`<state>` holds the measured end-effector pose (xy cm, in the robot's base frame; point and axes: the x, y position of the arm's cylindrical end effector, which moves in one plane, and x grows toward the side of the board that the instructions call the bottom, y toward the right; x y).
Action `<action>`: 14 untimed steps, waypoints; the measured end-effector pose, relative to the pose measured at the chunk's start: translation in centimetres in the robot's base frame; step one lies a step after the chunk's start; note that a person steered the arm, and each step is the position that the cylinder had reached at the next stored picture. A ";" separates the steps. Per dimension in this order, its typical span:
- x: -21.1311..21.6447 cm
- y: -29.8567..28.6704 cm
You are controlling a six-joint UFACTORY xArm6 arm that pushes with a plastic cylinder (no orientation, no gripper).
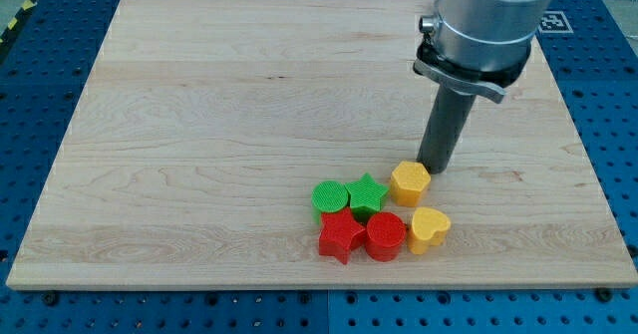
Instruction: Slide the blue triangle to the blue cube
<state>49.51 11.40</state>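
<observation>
No blue triangle and no blue cube show in the camera view. My tip [435, 167] rests on the wooden board [199, 125] right of centre, touching or almost touching the top right edge of a yellow hexagon block [410, 182]. The rod rises from the tip to the grey arm body at the view's top right, which hides the board behind it.
A cluster lies below and left of my tip: a green round block [330, 196], a green star [367, 193], a red star [341, 234], a red round block [385, 236] and a yellow heart [430, 228]. Blue perforated table surrounds the board.
</observation>
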 end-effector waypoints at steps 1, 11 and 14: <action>0.8 -1.4; -30.3 -1.4; -30.3 7.4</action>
<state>19.20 18.79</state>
